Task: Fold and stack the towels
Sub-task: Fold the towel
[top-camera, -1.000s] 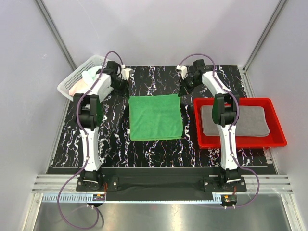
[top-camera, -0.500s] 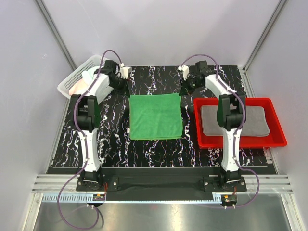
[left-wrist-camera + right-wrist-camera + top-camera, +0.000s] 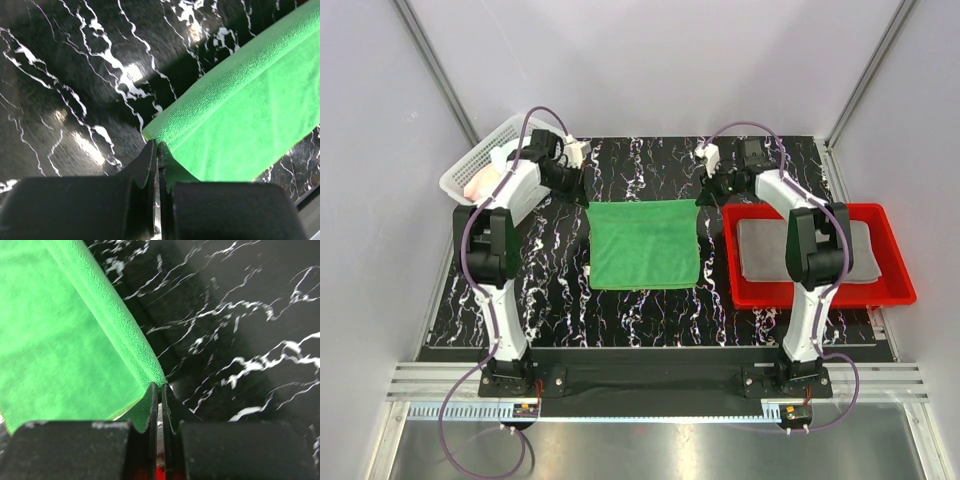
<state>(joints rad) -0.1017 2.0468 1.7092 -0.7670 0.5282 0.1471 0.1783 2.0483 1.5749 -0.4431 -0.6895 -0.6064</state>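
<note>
Green towel (image 3: 643, 245), mid-tabletop (image 3: 560, 290), now has its far edge lifted clear where it lay flat a second ago, the left jaws and right jaws each pinched shut on a far corner, so the first fold is beginning.

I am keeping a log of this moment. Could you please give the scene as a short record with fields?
Green towel: spread on the table, far edge raised
Left hand: shut on its far left corner
Right hand: shut on its far right corner
Grey towel: flat in the red tray, right side
White basket: far left, pale cloth inside
</note>
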